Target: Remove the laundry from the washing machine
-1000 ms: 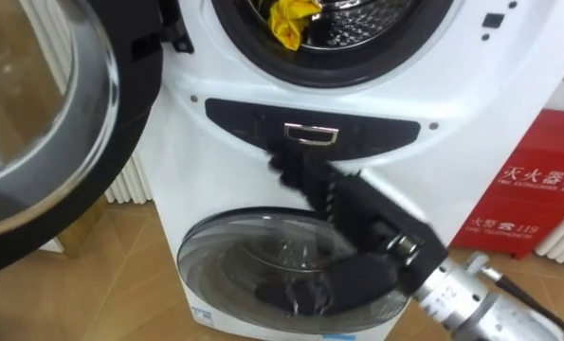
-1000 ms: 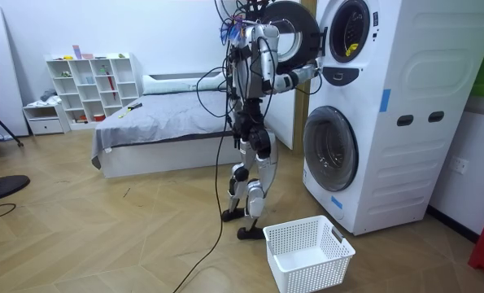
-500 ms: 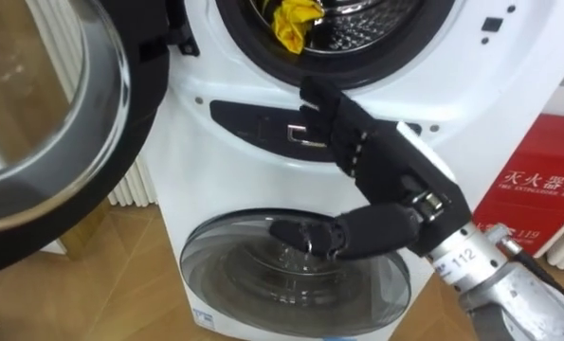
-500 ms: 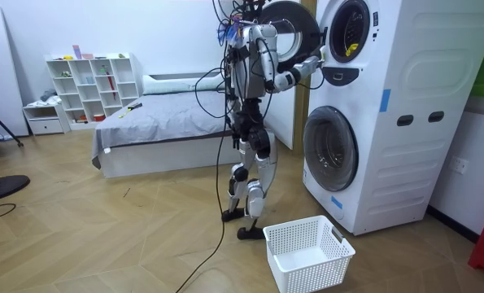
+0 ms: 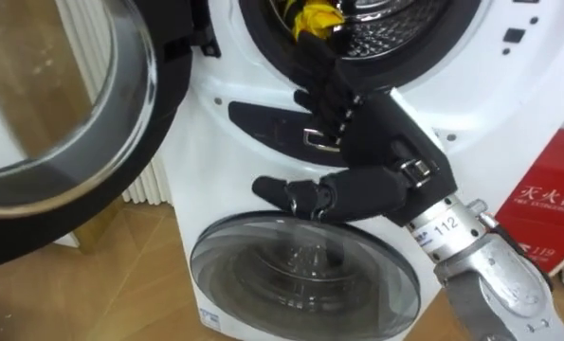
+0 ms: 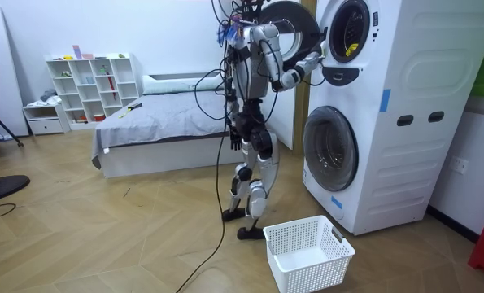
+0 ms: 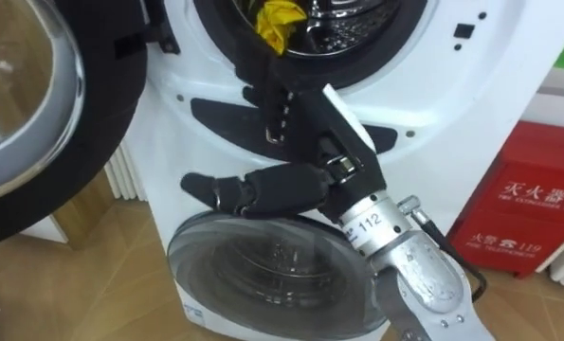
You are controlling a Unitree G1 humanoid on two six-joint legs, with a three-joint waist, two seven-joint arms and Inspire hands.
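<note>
Left eye view: the robot's black right hand reaches up empty, fingers straight and apart, thumb out sideways. Left of it the round black-rimmed glass door hangs swung open. Behind stands the white stacked washing machine; the fingertips lie at the lower rim of its upper steel drum, just below the crumpled yellow cloth inside

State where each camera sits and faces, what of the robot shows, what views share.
Left eye view: on the robot's head, looking down at the front of the white stacked washing machine; the open right robot hand and forearm reach toward the crumpled yellow garment in the upper drum.
Right eye view: beside it on the head, same aim, same hand.
Room view: stands in the room, facing the machine from the side; robot from shoulders to feet, white plastic lattice basket by its feet.
Shared: all show hand, machine, garment.
</note>
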